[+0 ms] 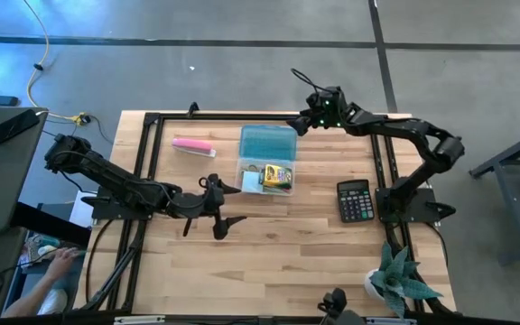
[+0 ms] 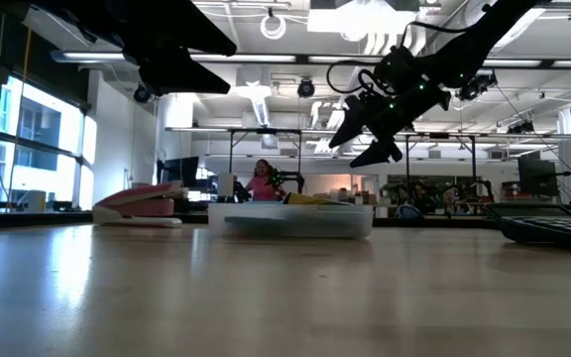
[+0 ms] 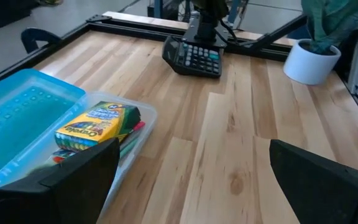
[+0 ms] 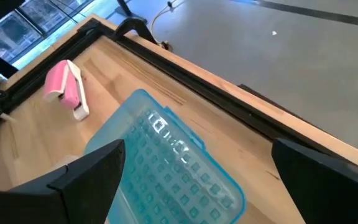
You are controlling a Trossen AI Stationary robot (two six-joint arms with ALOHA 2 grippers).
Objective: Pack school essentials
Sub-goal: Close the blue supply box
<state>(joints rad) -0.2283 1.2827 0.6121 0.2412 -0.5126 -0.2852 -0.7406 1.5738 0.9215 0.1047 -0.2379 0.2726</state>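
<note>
A clear plastic box (image 1: 262,178) stands mid-table with its blue lid (image 1: 267,143) lying open toward the far edge. Inside lies a yellow-green crayon box (image 3: 98,124) on top of other stationery, which it partly hides. My left gripper (image 1: 231,203) hovers open just left of the box, above the table, with nothing between its fingers. My right gripper (image 1: 305,122) hangs open in the air over the far edge, beside the lid's far right corner (image 4: 173,168), also with nothing between its fingers.
A pink bar (image 1: 193,145) lies left of the lid near the far edge. A black calculator (image 1: 355,200) sits right of the box. A potted plant (image 1: 395,278) stands at the near right corner. Bare wood lies in front of the box.
</note>
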